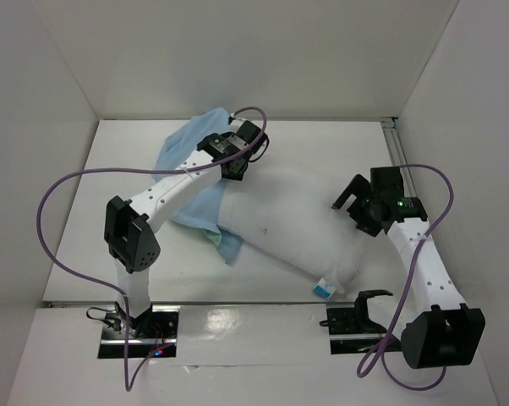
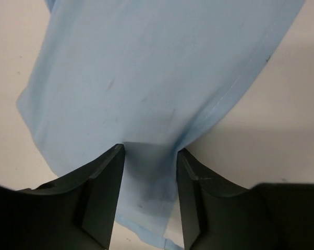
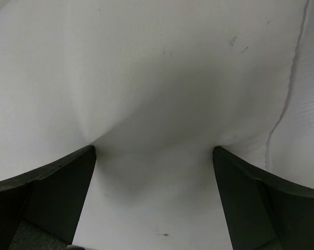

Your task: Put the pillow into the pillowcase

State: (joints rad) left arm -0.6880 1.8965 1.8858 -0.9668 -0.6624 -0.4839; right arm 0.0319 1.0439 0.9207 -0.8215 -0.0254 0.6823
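White pillow lies diagonal on worktop, left end over the blue pillowcase.
My left jaws are closing on a pillowcase fold; my right jaws, spread wide, press into the pillow.

A robotics lab test cell: plain white walls box in a white worktop. Two robot arms are bolted at its near edge, trailing purple cables.

A matte white tabletop is boxed in by plain white wall panels at its far, left and right edges. A silver metal rail lines the right edge. The light is soft and even.
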